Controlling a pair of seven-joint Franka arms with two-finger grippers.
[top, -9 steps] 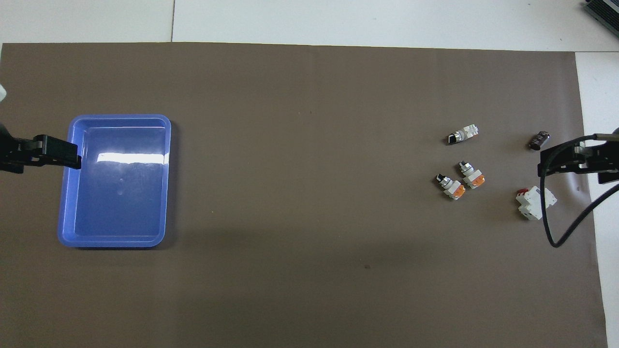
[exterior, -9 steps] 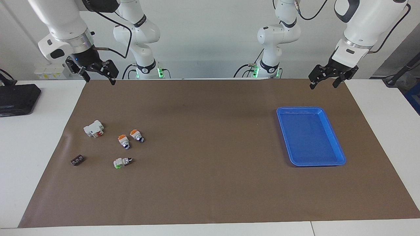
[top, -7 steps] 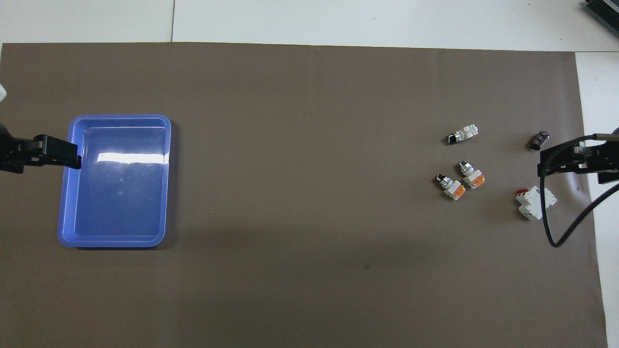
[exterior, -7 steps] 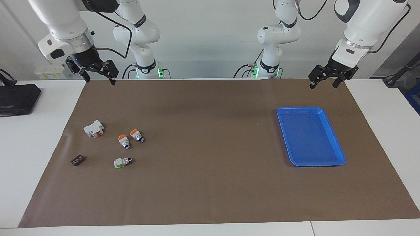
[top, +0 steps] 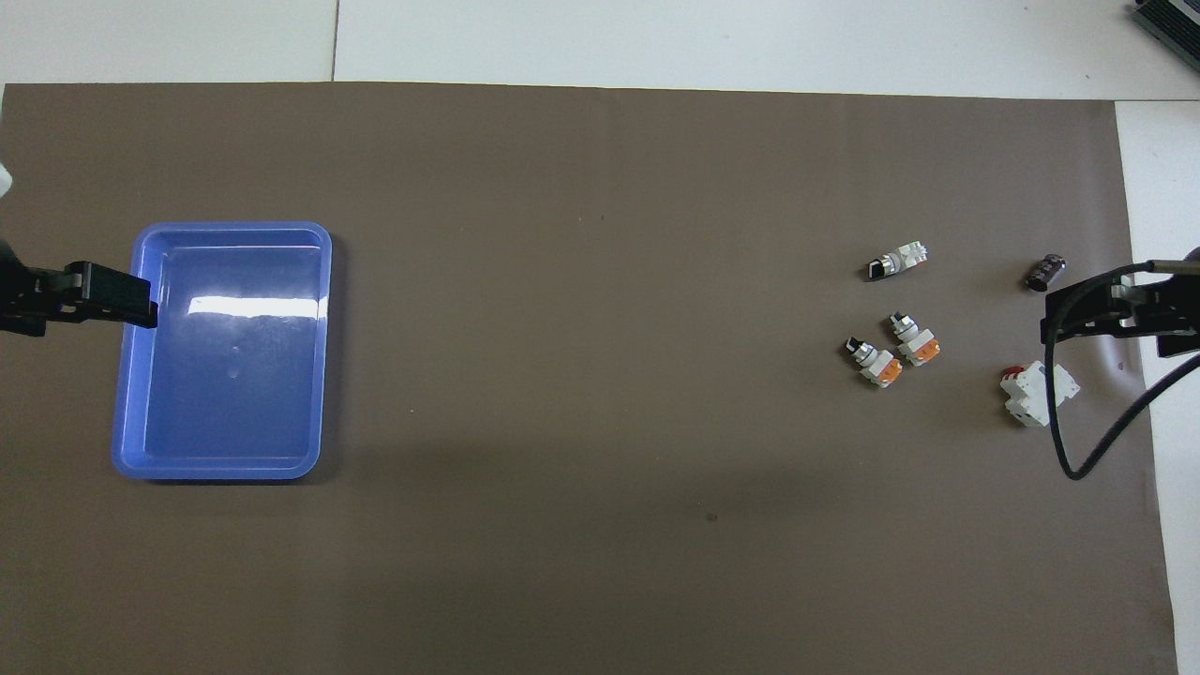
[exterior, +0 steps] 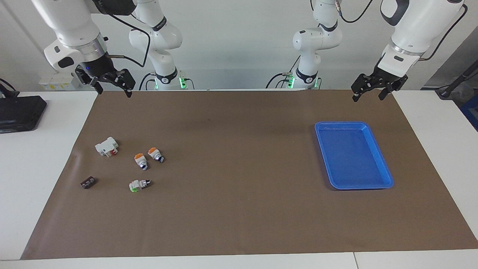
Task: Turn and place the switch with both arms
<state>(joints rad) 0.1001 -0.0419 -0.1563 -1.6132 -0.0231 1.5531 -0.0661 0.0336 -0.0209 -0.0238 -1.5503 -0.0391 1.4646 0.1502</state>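
Observation:
Three switches lie on the brown mat toward the right arm's end. Two show orange blocks [exterior: 139, 160] [exterior: 155, 154] and sit side by side [top: 877, 361] [top: 914, 339]. The one with a green block [exterior: 138, 184] [top: 898, 260] lies farther from the robots. My right gripper [exterior: 114, 89] [top: 1116, 309] hangs open and empty, high over the mat's edge at its own end. My left gripper [exterior: 368, 96] [top: 94, 295] is open and empty too, raised over the mat at the left arm's end, beside the blue tray. Neither touches anything.
An empty blue tray [exterior: 353, 155] [top: 225, 375] rests toward the left arm's end. A white block with a red mark [exterior: 106, 146] [top: 1036, 394] and a small black ridged piece [exterior: 88, 182] [top: 1045, 272] lie near the switches. A black device [exterior: 18, 112] sits off the mat.

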